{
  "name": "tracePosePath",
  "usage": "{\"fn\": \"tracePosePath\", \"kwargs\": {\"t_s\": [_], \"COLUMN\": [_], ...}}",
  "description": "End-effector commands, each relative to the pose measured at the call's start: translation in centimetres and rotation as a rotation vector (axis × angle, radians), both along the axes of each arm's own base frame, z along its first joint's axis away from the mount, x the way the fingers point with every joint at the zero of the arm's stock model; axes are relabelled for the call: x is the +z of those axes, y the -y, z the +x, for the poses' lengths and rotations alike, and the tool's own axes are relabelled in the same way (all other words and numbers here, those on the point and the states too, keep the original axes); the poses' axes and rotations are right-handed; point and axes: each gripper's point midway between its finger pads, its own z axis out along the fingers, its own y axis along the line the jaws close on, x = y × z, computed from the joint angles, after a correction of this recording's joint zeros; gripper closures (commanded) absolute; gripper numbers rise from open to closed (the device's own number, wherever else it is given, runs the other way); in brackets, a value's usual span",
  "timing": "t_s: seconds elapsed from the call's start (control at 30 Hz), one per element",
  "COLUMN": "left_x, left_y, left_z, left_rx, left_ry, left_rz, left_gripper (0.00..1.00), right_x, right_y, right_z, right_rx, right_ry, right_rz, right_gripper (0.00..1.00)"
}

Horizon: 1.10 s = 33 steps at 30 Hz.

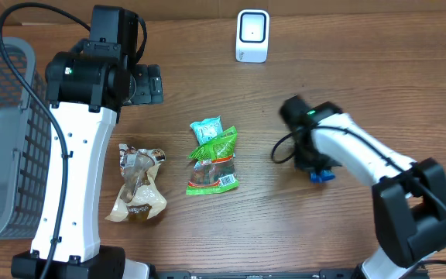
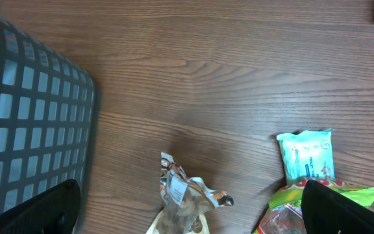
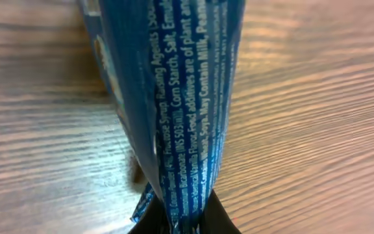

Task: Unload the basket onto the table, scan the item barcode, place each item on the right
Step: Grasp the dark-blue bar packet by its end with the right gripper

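A brown wooden worktop [image 1: 347, 62] fills the whole scene. At its left edge sits a grey mesh basket [image 1: 6, 93], the biggest thing on it. The left arm [image 1: 76, 178], white with black joints, reaches up along the basket's right side. Its left hand [image 1: 155, 84] hangs over bare wood with the two fingers spread wide and nothing between them. From its own camera the dark fingers [image 2: 37, 211] show at the two bottom corners, far apart.

The right arm [image 1: 362, 159] comes in from the lower right corner. Its right hand [image 1: 316, 167] is pressed together on a blue packet [image 1: 322, 176], pinching it by one crimped end.

A crumpled brown packet [image 1: 138, 182] lies near the left arm. A green packet [image 1: 214, 167] lies in the middle of the worktop, its white label facing up. The white scanner [image 1: 252, 36] stands at the far edge, well apart from both hands. A small teal packet [image 1: 206, 129] touches the top of the green one.

The blue packet is smallest from above, only a corner peeking out under the right hand, right of the green packet. Close up it stretches away from the pinch, its white small print readable, above the wood
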Motion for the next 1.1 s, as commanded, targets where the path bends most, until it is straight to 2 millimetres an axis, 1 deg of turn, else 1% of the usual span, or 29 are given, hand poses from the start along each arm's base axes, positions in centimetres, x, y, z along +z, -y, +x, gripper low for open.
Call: {"fn": "tracePosePath", "kwargs": {"t_s": [0.0,0.03,0.1,0.2,0.23,0.37,0.47,0.53,0.6,0.67,0.73,0.87,1.0,1.07], "left_x": [1.3,1.3,1.3,1.3,1.3,1.3,1.3,1.3,1.3,1.3,1.3,1.3,1.3,1.3], "left_y": [-0.4,-0.4,-0.4,-0.4,-0.4,-0.4,-0.4,-0.4,-0.4,-0.4,-0.4,-0.4,-0.4,-0.4], "left_z": [-0.2,-0.2,-0.2,-0.2,-0.2,-0.2,-0.2,-0.2,-0.2,-0.2,-0.2,-0.2,-0.2,-0.2], "left_rx": [-0.003,-0.003,-0.003,-0.003,-0.003,-0.003,-0.003,-0.003,-0.003,-0.003,-0.003,-0.003,-0.003,-0.003], "left_ry": [0.037,0.037,0.037,0.037,0.037,0.037,0.037,0.037,0.037,0.037,0.037,0.037,0.037,0.037], "left_rz": [0.014,0.014,0.014,0.014,0.014,0.014,0.014,0.014,0.014,0.014,0.014,0.014,0.014,0.014], "left_gripper": [0.0,0.0,0.0,0.01,0.0,0.0,0.0,0.0,0.0,0.0,0.0,0.0,0.0,0.0], "right_x": [2.2,2.2,2.0,1.9,1.8,1.4,2.4,3.6,4.6,4.9,4.7,3.4,1.8,0.9], "right_y": [0.4,0.0,-0.8,-1.8,-2.3,-3.9,-4.3,-4.1,-3.4,-2.6,-2.0,-1.2,-0.9,-0.9], "right_z": [1.2,1.1,0.8,0.2,-0.1,-1.0,-0.5,0.3,1.2,1.9,2.3,2.5,1.9,1.5], "right_rx": [-0.001,0.014,0.045,0.077,0.085,0.081,0.039,-0.002,-0.033,-0.065,-0.055,0.0,0.029,0.025], "right_ry": [0.155,0.158,0.152,0.142,0.134,0.085,0.086,0.109,0.126,0.12,0.075,0.0,-0.022,-0.024], "right_rz": [-0.149,-0.162,-0.164,-0.156,-0.14,-0.054,0.025,0.089,0.164,0.241,0.341,0.532,0.684,0.725], "right_gripper": [0.89,0.87,0.78,0.51,0.46,0.45,0.45,0.45,0.38,0.38,0.37,0.37,0.36,0.36]}}
